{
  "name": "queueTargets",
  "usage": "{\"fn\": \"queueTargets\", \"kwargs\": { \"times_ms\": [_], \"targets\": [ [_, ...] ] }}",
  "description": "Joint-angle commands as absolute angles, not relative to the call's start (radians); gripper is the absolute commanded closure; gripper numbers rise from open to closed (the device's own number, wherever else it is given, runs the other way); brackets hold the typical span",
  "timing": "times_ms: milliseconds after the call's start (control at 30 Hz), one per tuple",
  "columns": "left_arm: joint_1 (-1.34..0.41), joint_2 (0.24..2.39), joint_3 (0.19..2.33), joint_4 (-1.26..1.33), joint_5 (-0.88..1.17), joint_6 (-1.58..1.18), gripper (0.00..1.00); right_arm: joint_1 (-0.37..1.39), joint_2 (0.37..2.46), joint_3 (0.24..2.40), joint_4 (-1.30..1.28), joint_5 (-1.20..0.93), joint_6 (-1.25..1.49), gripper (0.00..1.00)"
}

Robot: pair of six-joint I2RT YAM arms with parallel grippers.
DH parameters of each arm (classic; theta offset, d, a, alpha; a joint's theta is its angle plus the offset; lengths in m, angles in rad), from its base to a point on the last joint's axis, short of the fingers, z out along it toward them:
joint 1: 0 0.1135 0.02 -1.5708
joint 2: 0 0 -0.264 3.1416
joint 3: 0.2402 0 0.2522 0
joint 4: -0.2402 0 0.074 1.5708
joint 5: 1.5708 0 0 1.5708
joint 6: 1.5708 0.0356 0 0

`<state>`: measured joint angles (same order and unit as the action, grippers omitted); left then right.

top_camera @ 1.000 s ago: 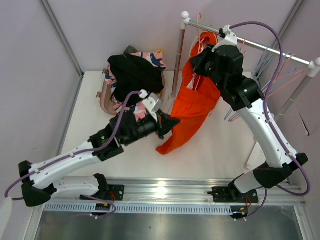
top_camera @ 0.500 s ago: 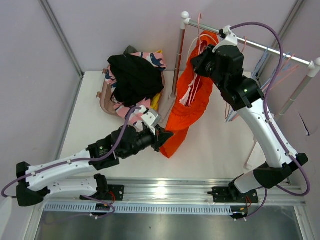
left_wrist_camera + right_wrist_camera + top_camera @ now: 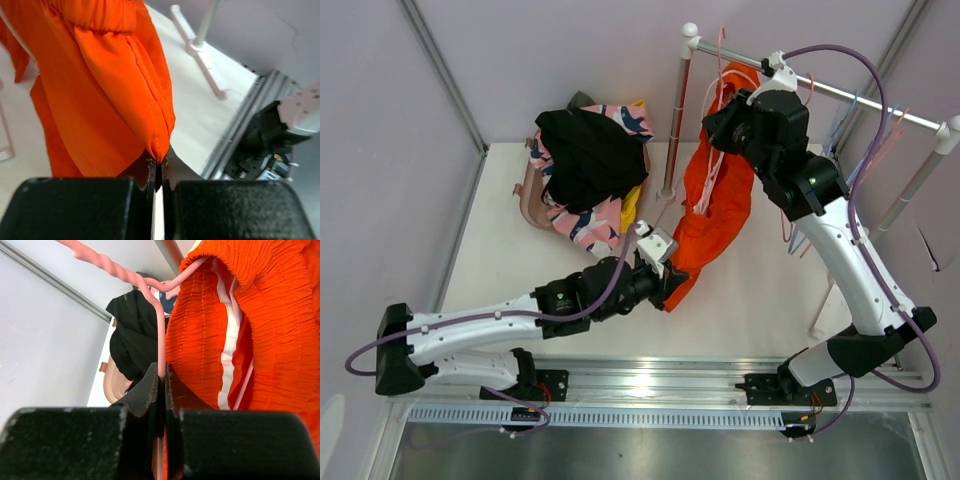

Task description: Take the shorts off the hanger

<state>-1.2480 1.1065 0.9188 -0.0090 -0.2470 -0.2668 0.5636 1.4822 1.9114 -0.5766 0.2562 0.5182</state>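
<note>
From above, the orange shorts [image 3: 715, 215] hang below the rack rail [image 3: 850, 97] at the far right and slant down toward the near left. The right gripper [image 3: 725, 118] is up at their top end, and the left gripper [image 3: 671, 284] meets their lowest corner well above the table [image 3: 510, 270]; neither pair of fingers can be read from here. At the far left lies a heap: black shorts [image 3: 588, 150] on top, pink patterned shorts [image 3: 590, 225] beneath, and a sliver of yellow shorts [image 3: 630, 205], against a tan tub [image 3: 528, 200].

The left wrist view settles the lower end. The left gripper [image 3: 157, 167] is pinched tight on the hem corner of the orange shorts [image 3: 105, 100], with the rack's foot [image 3: 202, 55] on the table beyond.

The right wrist view shows the upper grip. The right gripper [image 3: 161, 385] is clamped on the wire of a pink hanger [image 3: 161, 335]. The gathered orange waistband [image 3: 260, 305] with its white drawstring [image 3: 227, 355] hangs just to the right. The black shorts [image 3: 132, 342] show behind.
</note>
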Motion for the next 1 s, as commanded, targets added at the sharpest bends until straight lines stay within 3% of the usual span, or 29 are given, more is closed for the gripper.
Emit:
{"fn": "queueTargets", "kwargs": {
  "times_ms": [0,467,767,967],
  "targets": [
    [-1.235,1.141,0.977,0.035,-0.327,-0.23,1.0,0.557,1.413,1.922,-0.472,0.264,0.525,1.0],
    [-1.003,1.287,1.072,0.098,-0.316,-0.21,1.0,0.588,1.324,1.967,-0.606,0.078,0.655,1.0],
    [-0.933,1.33,1.336,0.011,-0.334,-0.135,1.0,0.641,1.108,1.609,-0.543,-0.054,0.862,1.0],
    [-0.902,1.332,1.424,-0.109,-0.336,-0.146,1.0,0.653,1.005,1.509,-0.586,0.036,0.864,1.0]
  ]
}}
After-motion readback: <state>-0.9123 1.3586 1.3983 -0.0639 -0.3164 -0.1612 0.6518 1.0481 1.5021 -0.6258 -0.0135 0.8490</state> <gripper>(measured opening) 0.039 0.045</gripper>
